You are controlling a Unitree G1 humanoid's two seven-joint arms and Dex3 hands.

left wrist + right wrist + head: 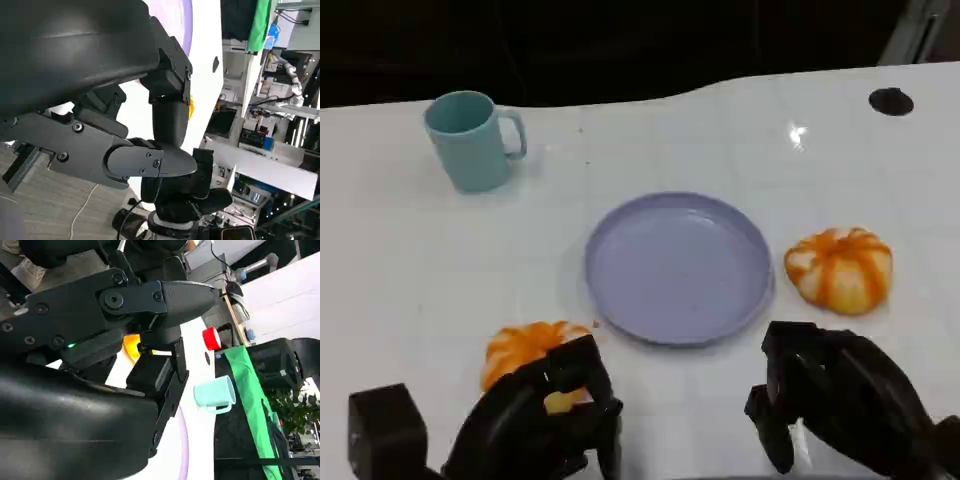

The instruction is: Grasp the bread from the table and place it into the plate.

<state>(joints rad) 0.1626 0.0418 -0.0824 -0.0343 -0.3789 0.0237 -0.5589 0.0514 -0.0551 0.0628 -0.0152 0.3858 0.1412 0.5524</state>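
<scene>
With left hand (545, 415) fingers curled around the round orange-and-white bread roll (525, 350) just beside the round lilac plastic plate (678, 266), firm grip first, right hand (830, 395) closed, empty.

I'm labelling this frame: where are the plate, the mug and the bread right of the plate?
plate (620, 290), head view, bare left floor.
mug (468, 140), head view, body.
bread (840, 268), head view, top middle.

Both hands matte black: left hand (535, 425), right hand (840, 395); rounded glossy shells, round-head screws
</scene>
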